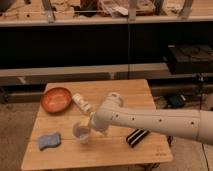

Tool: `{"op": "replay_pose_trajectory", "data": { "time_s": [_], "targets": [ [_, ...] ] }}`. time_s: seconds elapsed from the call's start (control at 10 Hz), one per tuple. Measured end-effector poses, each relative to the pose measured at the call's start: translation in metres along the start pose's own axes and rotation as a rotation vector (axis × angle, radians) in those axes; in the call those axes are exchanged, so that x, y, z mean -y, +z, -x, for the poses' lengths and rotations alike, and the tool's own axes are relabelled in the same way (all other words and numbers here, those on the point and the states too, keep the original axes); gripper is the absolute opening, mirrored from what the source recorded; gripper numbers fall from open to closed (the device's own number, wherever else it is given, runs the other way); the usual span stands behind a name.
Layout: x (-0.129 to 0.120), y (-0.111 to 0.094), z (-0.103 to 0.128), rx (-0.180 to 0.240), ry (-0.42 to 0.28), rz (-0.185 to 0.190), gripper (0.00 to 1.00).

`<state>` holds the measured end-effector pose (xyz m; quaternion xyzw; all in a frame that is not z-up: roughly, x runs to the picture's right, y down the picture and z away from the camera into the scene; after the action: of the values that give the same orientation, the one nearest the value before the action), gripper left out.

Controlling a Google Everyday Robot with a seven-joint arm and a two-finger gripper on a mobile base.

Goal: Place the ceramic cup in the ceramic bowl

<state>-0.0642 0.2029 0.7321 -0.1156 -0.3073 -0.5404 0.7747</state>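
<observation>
Spanning the wooden table [150, 92] from the right with the white arm [160, 122]. Showing the orange bowl [56, 99] well apart, up and left of the gripper. Showing the blue sponge [49, 141] to its lower left and the white bottle [82, 103] just behind it. Hanging the gripper [93, 125] at the right rim of the pale cup [81, 132], standing upright on the table; clenched or released, cannot tell.

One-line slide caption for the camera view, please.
Gripper at the ceramic cup on the wooden table, ceramic bowl at the far left corner.
</observation>
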Motion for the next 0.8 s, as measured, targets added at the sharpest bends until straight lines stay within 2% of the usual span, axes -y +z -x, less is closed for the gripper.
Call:
{"op": "replay_pose_trajectory", "data": {
  "time_s": [0.8],
  "targets": [
    [-0.005, 0.019, 0.003, 0.045, -0.020, 0.012, 0.80]
  ]
}}
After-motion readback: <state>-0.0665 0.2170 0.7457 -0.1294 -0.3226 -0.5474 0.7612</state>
